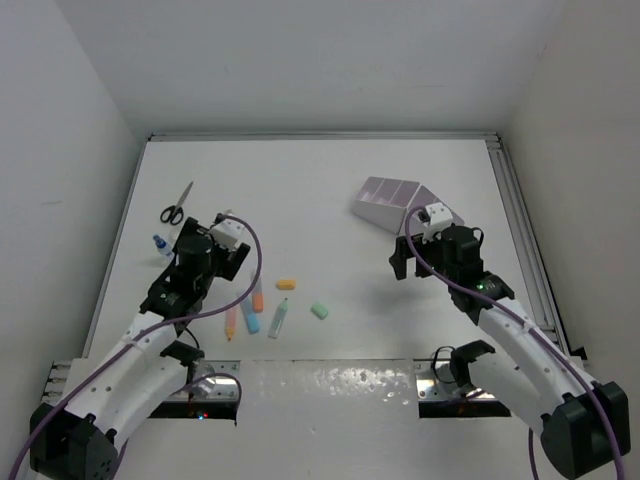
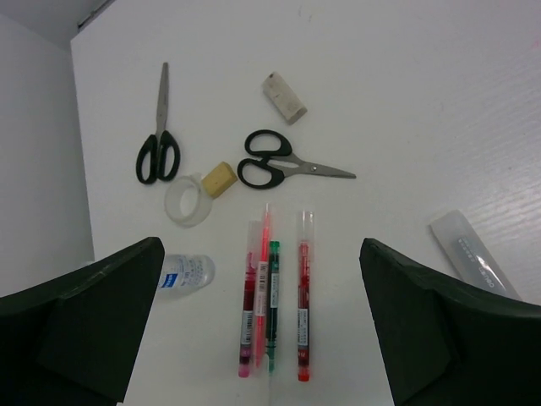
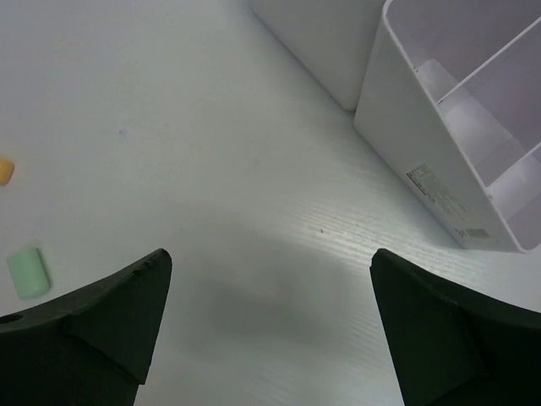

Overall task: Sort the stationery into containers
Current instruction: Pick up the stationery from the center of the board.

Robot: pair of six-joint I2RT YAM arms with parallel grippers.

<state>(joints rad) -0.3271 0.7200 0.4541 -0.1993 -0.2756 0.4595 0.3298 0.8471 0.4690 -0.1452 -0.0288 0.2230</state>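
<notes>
My left gripper (image 1: 203,262) (image 2: 260,254) hangs open above several pens (image 2: 272,304) that lie side by side on the table, none of them held. Beyond them are two black-handled scissors (image 2: 283,165) (image 1: 178,205), a grey eraser (image 2: 284,97) and a small bottle (image 2: 186,273) (image 1: 160,243). Short markers (image 1: 250,315), an orange eraser (image 1: 286,284) (image 3: 4,171) and a green eraser (image 1: 320,311) (image 3: 28,272) lie mid-table. My right gripper (image 1: 410,265) (image 3: 270,254) is open over bare table, just in front of the white containers (image 1: 395,200) (image 3: 439,110).
A clear tape ring (image 2: 188,200) and a tan block (image 2: 220,179) sit by the scissors. A pale flat strip (image 2: 473,254) lies to the right of the pens. White walls close in the table on the left, back and right.
</notes>
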